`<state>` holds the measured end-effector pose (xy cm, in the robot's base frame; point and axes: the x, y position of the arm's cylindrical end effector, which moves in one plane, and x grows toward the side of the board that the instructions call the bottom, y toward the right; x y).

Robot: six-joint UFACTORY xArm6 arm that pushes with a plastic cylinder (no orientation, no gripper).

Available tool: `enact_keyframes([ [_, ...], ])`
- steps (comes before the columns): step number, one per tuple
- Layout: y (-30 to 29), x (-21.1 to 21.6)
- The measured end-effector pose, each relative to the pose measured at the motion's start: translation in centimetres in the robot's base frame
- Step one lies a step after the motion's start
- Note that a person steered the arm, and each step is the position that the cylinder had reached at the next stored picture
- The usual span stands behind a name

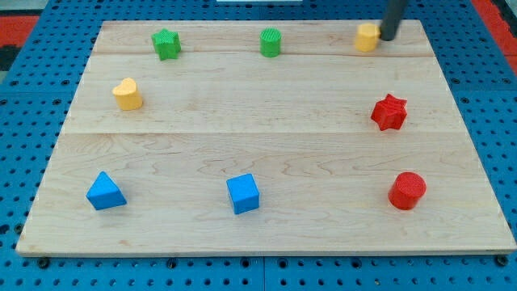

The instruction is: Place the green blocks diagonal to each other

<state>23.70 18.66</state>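
A green star block (166, 44) sits near the board's top left. A green cylinder block (271, 42) sits at the top centre, level with the star and well to its right. My rod comes down at the view's top right. My tip (386, 37) rests just right of a yellow block (367, 36), touching or nearly touching it, and far to the right of both green blocks.
A yellow heart block (127, 94) sits at the left. A red star (389, 112) and a red cylinder (406, 191) sit at the right. A blue triangle (105, 191) and a blue cube (242, 193) sit near the bottom. The wooden board (258, 121) lies on a blue pegboard.
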Motion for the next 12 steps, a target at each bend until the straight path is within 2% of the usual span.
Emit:
enact_keyframes([
  [1, -5.0, 1.2],
  [2, -4.9, 1.0],
  [3, -16.4, 1.0],
  [4, -16.2, 0.8],
  [6, -25.6, 2.3],
  [7, -25.9, -0.6],
  [8, -32.8, -2.5],
  [9, -38.2, -2.5],
  [11, -30.1, 5.1],
  [12, -28.3, 5.3],
])
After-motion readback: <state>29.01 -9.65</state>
